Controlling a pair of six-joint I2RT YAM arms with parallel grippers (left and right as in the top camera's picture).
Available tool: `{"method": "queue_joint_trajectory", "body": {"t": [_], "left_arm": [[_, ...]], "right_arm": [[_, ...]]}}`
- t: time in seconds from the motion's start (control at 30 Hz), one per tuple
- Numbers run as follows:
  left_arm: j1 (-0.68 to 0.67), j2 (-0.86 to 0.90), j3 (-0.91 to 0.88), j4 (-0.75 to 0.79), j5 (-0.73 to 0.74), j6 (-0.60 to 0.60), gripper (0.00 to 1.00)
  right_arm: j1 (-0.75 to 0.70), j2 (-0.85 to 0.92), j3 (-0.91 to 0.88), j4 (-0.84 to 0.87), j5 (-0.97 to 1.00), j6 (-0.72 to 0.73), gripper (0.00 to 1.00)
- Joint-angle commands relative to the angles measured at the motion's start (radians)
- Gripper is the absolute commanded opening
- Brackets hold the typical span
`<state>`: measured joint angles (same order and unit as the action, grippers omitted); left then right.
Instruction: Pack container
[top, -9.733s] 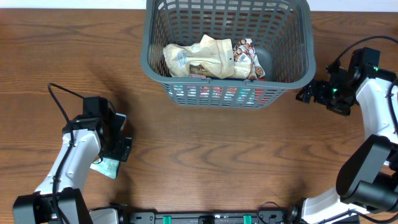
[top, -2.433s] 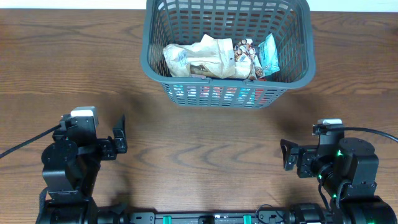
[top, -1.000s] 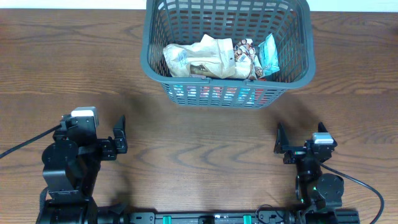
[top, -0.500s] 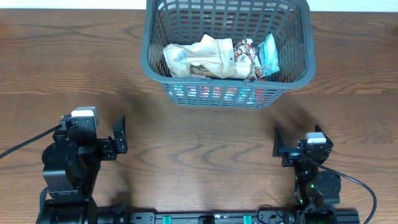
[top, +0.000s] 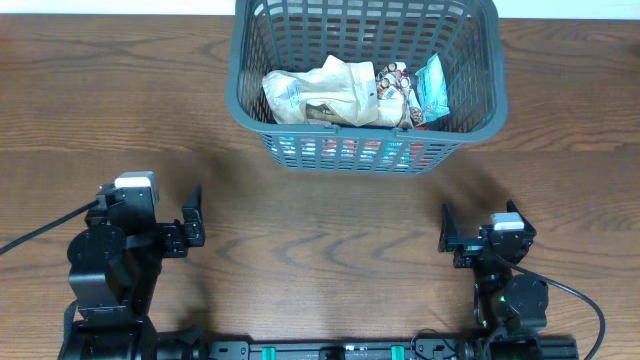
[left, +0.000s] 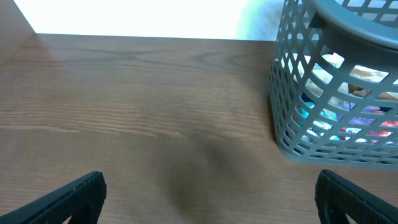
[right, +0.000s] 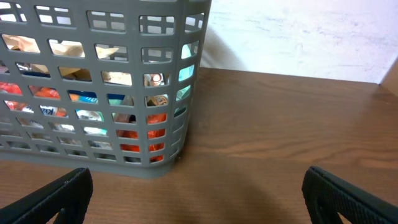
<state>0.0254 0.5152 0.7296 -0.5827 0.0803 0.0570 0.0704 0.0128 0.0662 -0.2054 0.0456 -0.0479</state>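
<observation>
Container (top: 350, 152), same packets (top: 330, 92) inside

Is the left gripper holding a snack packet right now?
No, the left gripper is open, with only the wooden table showing between its jaws.

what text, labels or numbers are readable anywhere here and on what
No text here can be read.
On the cream packet in the container: dark print, too small and blurred to read.
On the blue packet: print too small to read.
On the container's walls: no markings visible.
</observation>
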Motion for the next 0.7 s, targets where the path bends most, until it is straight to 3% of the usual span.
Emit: {"method": "queue_joint_trajectory", "body": {"t": [0.0, 0.5, 0.67], "left_arm": [[0.002, 0.001, -0.002, 0.000, 0.014, 0.013, 0.98], [0.002, -0.001, -0.002, 0.000, 0.014, 0.013, 0.99], [0.002, -0.084, -0.005, -0.042, 0.004, 0.033, 0.98]], "right_arm": [[0.005, -0.007, -0.005, 0.000, 0.006, -0.013, 0.99], [0.005, -0.007, -0.005, 0.000, 0.006, -0.013, 0.99], [0.005, -0.007, -0.005, 0.000, 0.006, -0.013, 0.99]]}}
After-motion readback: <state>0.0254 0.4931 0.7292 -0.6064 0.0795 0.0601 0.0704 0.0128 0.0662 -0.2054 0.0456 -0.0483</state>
